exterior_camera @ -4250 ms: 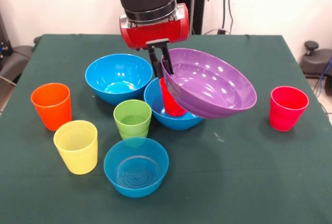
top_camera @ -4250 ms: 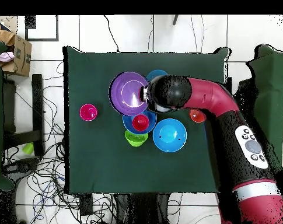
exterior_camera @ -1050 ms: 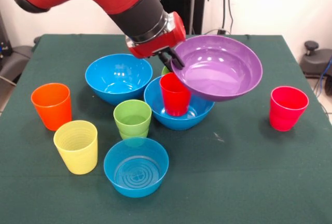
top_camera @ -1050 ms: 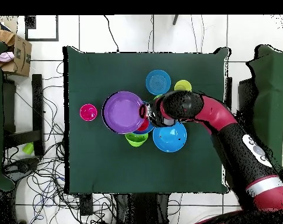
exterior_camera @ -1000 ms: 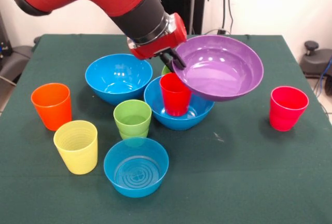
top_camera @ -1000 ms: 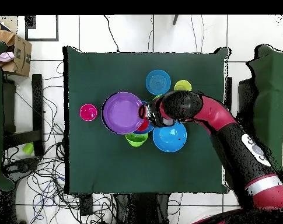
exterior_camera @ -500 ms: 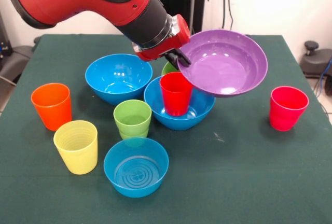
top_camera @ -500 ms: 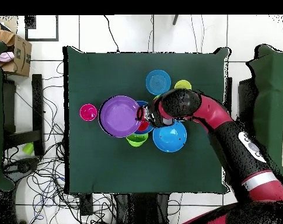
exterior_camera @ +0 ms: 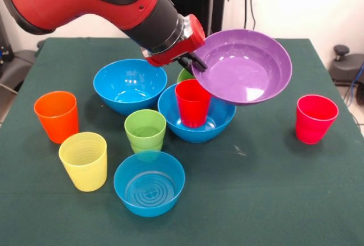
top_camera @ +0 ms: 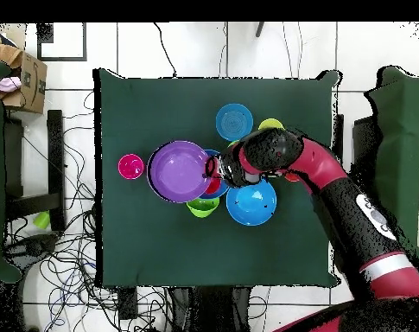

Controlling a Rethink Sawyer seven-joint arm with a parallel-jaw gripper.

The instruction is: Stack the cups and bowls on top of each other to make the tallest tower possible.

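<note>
My gripper [exterior_camera: 193,62] is shut on the near rim of the wide purple bowl [exterior_camera: 244,66] and holds it tilted in the air, up and to the right of the red cup [exterior_camera: 192,102]. The red cup stands upright in a large blue bowl [exterior_camera: 196,122]. The second large blue bowl [exterior_camera: 129,85] sits to its left, and the small green bowl [exterior_camera: 183,75] peeks out behind. The orange cup [exterior_camera: 56,116], yellow cup [exterior_camera: 84,160], light green cup [exterior_camera: 145,130], small blue bowl [exterior_camera: 149,182] and pinkish-red cup [exterior_camera: 315,118] stand apart on the table. In the overhead view the purple bowl [top_camera: 180,170] covers most of the red cup [top_camera: 212,185].
The green table [exterior_camera: 273,189] has open cloth at the front right. The arm [top_camera: 333,190] crosses the table's right side in the overhead view and hides the orange cup. A cardboard box [top_camera: 22,82] sits off the table at the upper left.
The gripper has lifted the purple bowl a little higher and slightly to the right in the front view, and the bowl tilts more toward the camera. The other things have not moved.
</note>
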